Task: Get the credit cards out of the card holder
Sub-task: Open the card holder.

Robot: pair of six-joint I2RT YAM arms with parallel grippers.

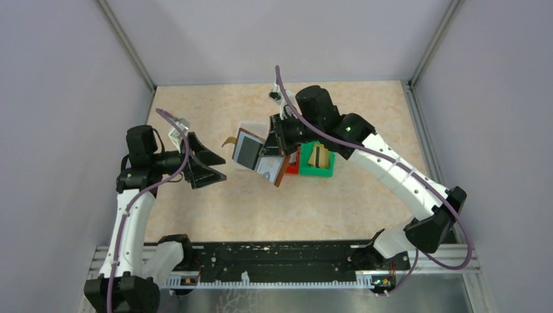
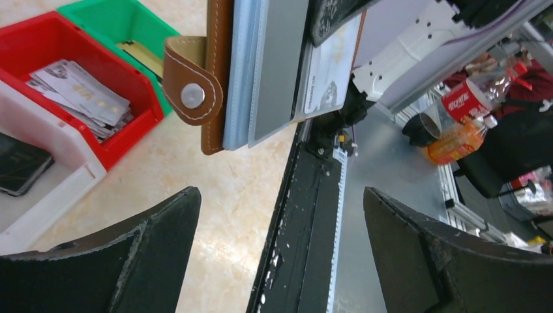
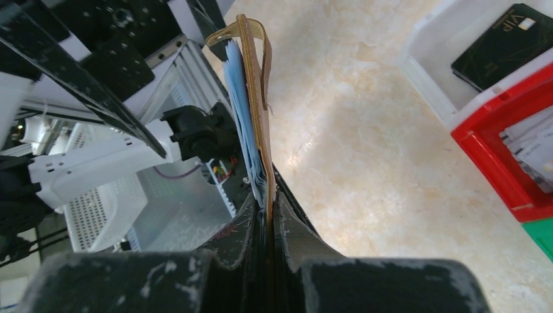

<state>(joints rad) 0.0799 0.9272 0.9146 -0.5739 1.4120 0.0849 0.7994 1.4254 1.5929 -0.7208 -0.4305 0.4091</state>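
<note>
Gripping the brown card holder [image 1: 248, 149] by one edge, the right jaws were clenched tight and held it off the bench [image 1: 215, 215]. It hung spread open, with its pale bluish sleeves [image 2: 242, 65] fanned out and its snap tab [image 2: 191, 94] loose. A silvery-white card [image 2: 329, 72] showed in one of the sleeves. The left jaws stood released at full spread, grasping nothing, near the holder on its left and clear of it. Three bins sat together on the bench by the holder. The white bin [image 2: 52, 195] held a black card [image 2: 16, 163], the red bin [image 2: 130, 137] a heap of silvery-white cards [image 2: 81, 91], and the green bin [image 2: 104, 16] a gold card [image 2: 140, 55].
</note>
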